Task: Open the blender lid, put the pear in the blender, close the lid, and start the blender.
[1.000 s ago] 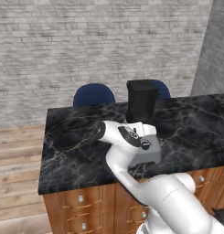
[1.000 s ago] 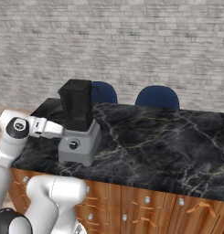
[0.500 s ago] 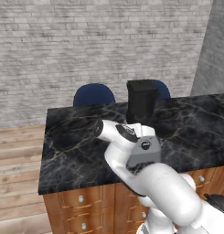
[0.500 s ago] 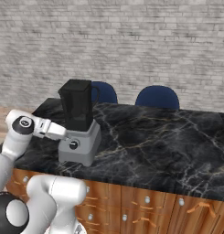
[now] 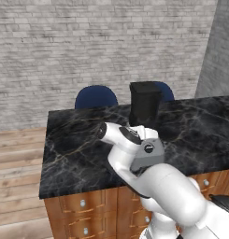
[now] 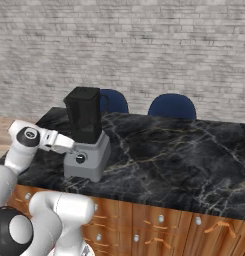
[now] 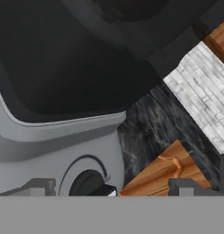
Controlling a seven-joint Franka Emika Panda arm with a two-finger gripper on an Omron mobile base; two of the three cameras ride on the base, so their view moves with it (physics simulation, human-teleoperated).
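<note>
So the gripper (image 7: 106, 189) is right up against the front of the blender (image 6: 88, 140) now, low down by its grey base. In the hand view the two finger tips sit wide apart at the bottom edge, one on each side of the round black knob (image 7: 88, 182), not touching it as far as I can see, so the gripper is spread and holding nothing. The dark jar looms above the base in that view.

Compared to a second ago, the arm has folded in closer. From the left base view the wrist has shifted slightly up and left, and the big white forearm covers no more of the blender base than before; only the dark jar with its black blender lid (image 5: 145, 87) sticks up above it. From the right base view the elbow has slid right and slightly up, and the hand reaches in toward the base's left side.

The blender itself hasn't budged, sitting near the front edge of the black marble counter (image 6: 184, 155). Two blue chairs (image 6: 172, 106) stand behind the counter.
</note>
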